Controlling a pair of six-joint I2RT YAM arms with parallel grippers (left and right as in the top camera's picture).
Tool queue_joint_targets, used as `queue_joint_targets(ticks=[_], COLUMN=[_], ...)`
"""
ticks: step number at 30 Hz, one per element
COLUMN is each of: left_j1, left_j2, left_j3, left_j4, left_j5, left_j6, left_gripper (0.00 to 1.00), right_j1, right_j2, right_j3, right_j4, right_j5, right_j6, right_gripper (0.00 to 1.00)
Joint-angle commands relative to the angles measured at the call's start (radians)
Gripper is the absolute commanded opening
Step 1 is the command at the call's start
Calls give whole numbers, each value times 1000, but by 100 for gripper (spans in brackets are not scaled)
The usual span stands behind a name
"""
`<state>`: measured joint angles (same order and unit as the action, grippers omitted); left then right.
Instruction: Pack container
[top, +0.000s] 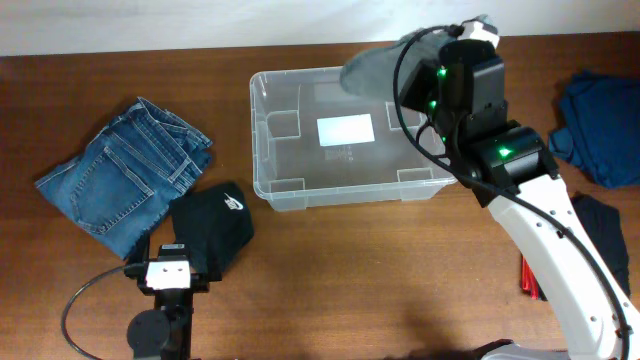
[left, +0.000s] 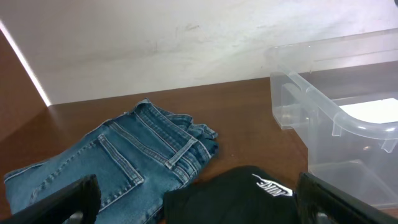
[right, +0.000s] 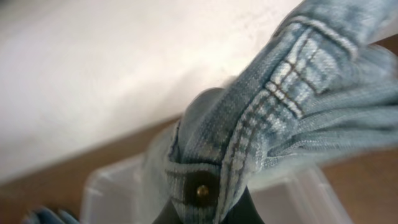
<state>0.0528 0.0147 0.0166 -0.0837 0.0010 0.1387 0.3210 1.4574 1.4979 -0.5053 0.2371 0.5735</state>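
Nearest, the left gripper (left: 198, 186) hangs low over the brown wooden table (top: 380, 280) with its jaws spread wide and nothing between them; just beyond its fingers lies a crumpled black fabric item with a white logo (top: 212, 222), and past that, touching it, a folded pair of mid-blue denim shorts (top: 125, 175). Further back stands the large clear plastic rectangular container (top: 340, 197), its long axis running left to right across the table, its white label (top: 345, 130) showing plainly through the base; no garment shows inside it. At its far right corner the right gripper (right: 208, 210) is clamped on a pale grey-blue denim garment (top: 375, 65), which hangs above the far rim and partly over the opening; the right arm is thus much the nearer. The open space of the bin lies near and to the left of that pincer, so I judge a short move inward and down should suffice; the wide mouth leaves ample room. Away at the right edge lies a heap of dark blue clothing (top: 600, 110); behind everything, a white wall (left: 155, 37).
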Motion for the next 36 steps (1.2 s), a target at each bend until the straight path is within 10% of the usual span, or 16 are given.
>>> queue_joint_targets(ticks=[1, 36], left_j1=[4, 4], left_j2=[-8, -8], left_j3=[-7, -7], left_j4=[1, 1], left_j5=[11, 11], left_j6=[16, 16], left_gripper=[100, 100], right_j1=[-7, -40], right_j2=[-23, 122], right_j3=[27, -40], right_j4=[80, 219], right_j5=[10, -2], right_j6=[159, 30], right_gripper=[4, 4])
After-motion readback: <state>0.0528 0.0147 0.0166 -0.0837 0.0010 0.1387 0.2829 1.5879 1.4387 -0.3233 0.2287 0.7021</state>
